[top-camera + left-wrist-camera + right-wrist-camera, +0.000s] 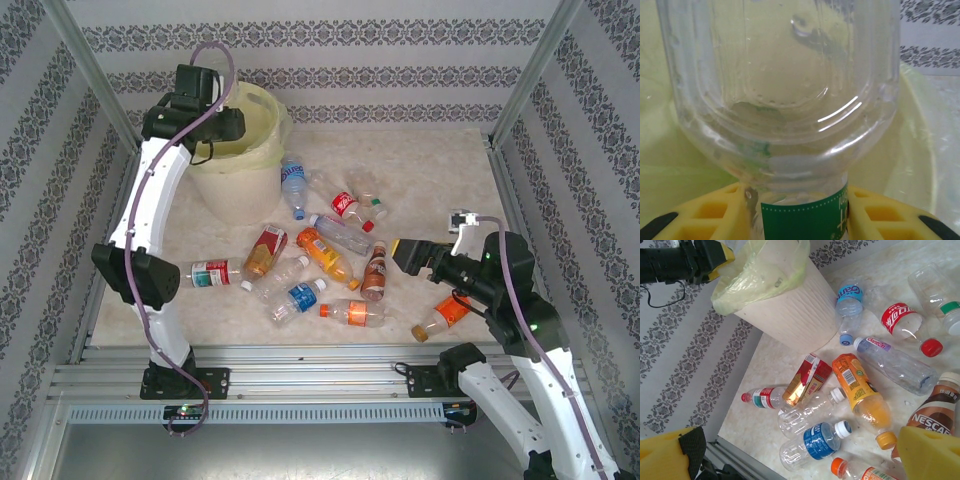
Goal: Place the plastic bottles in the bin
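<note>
My left gripper (805,212) is shut on a clear bottle with a green label (790,100), its yellow fingers (720,210) pressing either side of the label. The bottle hangs over the yellow bag of the bin (925,150). From above, the left gripper (208,105) sits over the left rim of the cream bin (240,185). My right gripper (398,252) is open and holds nothing, above the right side of the bottle pile. Below it lie an orange bottle (860,390), a blue-labelled bottle (817,442), a clear bottle (807,412) and a brown Nescafe bottle (937,412).
More things lie between the bin and the front rail: a red-gold carton (265,250), a red-labelled bottle (212,273), a cola bottle (345,205) and an orange one (440,318) under the right arm. Patterned walls and metal posts close in the table.
</note>
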Tool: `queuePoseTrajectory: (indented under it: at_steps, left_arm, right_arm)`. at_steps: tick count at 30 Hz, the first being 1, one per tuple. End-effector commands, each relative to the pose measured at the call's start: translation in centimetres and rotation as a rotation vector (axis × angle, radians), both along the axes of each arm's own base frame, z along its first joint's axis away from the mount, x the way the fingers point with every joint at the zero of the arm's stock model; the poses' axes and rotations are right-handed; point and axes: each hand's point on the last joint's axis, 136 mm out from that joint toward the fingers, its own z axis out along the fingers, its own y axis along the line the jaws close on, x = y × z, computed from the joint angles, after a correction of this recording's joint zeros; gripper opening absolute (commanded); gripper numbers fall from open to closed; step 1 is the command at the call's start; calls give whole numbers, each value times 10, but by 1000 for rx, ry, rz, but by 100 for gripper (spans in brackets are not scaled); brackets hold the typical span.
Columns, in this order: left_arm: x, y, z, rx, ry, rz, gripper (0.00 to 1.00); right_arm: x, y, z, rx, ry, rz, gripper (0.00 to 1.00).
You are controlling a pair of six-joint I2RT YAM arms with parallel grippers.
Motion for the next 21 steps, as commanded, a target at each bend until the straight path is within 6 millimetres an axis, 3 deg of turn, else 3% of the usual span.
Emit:
queuePoseTrajectory:
  at_steps: [1,10,15,21]
  left_arm:
    - [1,7,-10,-2,46,12,41]
    - [5,18,-45,-26,153,43,44]
    - [7,19,-49,-31,161,47,50]
    - [6,21,-41,-45,147,52,65]
  right_arm:
    - [3,-2,-10,-25,10,-12,98]
    - [3,-6,-31,-55,58,-36,98]
    - [4,-7,-34,-62,67,-41,98]
    - [4,-10,-43,-88,89,-55,98]
